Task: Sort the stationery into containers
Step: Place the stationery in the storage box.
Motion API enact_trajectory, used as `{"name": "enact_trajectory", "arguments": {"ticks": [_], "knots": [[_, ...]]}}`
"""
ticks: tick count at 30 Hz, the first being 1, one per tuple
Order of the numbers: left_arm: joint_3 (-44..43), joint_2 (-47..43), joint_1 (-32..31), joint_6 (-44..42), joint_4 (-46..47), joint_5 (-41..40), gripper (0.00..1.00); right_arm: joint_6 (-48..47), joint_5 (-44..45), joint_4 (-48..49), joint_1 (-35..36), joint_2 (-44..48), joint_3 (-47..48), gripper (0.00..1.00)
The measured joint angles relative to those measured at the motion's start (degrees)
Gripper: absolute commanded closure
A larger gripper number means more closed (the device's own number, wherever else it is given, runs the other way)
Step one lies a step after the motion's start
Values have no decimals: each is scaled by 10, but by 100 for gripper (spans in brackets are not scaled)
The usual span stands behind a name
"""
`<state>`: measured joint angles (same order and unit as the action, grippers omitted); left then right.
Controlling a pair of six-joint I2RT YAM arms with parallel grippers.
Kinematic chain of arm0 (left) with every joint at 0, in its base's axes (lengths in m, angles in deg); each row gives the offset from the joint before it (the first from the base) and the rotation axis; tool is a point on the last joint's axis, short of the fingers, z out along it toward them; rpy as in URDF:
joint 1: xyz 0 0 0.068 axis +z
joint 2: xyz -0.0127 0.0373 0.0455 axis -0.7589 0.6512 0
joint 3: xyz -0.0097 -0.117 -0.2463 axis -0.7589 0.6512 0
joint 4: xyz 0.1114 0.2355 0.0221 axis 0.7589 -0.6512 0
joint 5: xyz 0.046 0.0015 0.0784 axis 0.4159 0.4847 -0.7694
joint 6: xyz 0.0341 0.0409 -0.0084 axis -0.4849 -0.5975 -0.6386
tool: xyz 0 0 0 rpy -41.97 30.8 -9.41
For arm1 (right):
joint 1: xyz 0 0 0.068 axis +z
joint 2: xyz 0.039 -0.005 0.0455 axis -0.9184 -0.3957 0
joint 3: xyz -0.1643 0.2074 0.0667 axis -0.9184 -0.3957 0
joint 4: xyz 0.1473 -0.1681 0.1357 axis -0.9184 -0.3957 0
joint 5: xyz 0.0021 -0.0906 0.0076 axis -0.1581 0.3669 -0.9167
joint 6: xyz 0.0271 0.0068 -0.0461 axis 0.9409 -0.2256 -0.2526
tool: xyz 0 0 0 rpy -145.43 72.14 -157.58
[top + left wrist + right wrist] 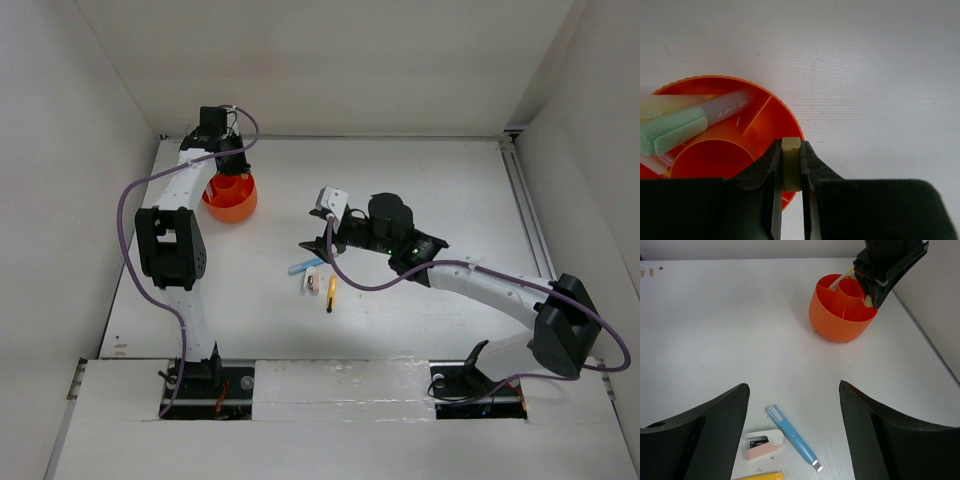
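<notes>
Left pincer [790, 150] clamps a tan eraser [790, 162], its lower end hidden, at the orange tub [781, 122] rim; right pincer [792, 386] gapes empty.

The left arm [172, 235] is reaching away from its base along the left side of the table [420, 180], with its wrist turning downward at the far end. The left gripper [790, 145] is pinching a small tan eraser [790, 167] between nearly closed fingers. The right arm [490, 285] is stretching low and leftward from its base toward the table's middle, and the right gripper [792, 390] is hanging above the surface with its jaws spread wide, gripping nothing.
</notes>
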<state>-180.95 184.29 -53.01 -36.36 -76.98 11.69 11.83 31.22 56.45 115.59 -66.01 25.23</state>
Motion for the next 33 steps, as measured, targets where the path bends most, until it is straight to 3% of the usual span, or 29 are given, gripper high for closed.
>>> {"name": "enact_trajectory", "arguments": {"ticks": [6, 15, 18, 31, 33], "knots": [[0, 0, 0, -4, 0, -12, 100, 0, -2, 0, 0, -3, 0, 21], [1, 0, 0, -5, -2, -20, 91, 0, -3, 0, 3, -4, 0, 21], [1, 0, 0, -4, -7, -23, 84, 0, -3, 0, 3, -4, 0, 21], [1, 0, -2, 1, -26, -30, 80, 0, -3, 0, 3, -4, 0, 21], [1, 0, -2, 1, -26, -28, 74, 0, -3, 0, 3, -4, 0, 21]]}}
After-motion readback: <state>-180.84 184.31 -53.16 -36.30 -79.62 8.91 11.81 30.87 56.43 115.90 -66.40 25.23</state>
